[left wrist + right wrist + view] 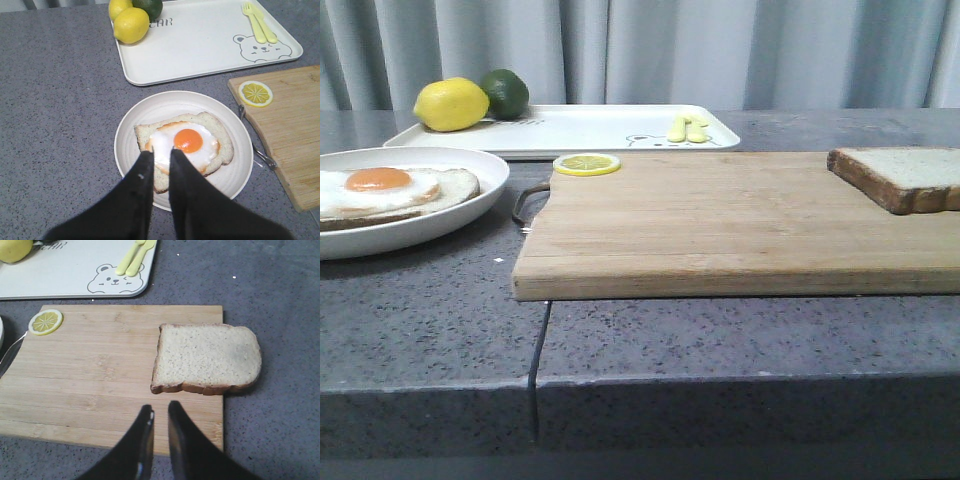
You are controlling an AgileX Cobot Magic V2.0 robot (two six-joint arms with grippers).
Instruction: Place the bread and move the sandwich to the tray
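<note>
Toward the right edge of the bench, the bread (206, 359) lay flat on a wooden cutting board (100, 375), one end overhanging the board's side. The right gripper (160, 412) hovered above the board just short of the slice, fingers nearly together and holding nothing. Near the left edge, the sandwich (184, 145) sat on its round plate (240, 172), egg uppermost, with the left gripper (161, 156) poised over it, fingers likewise close together and empty. The tray (590, 128) rested along the back edge. Spreading the right fingers first, then gripping the overhanging crust, would probably lift the slice cleanly.
</note>
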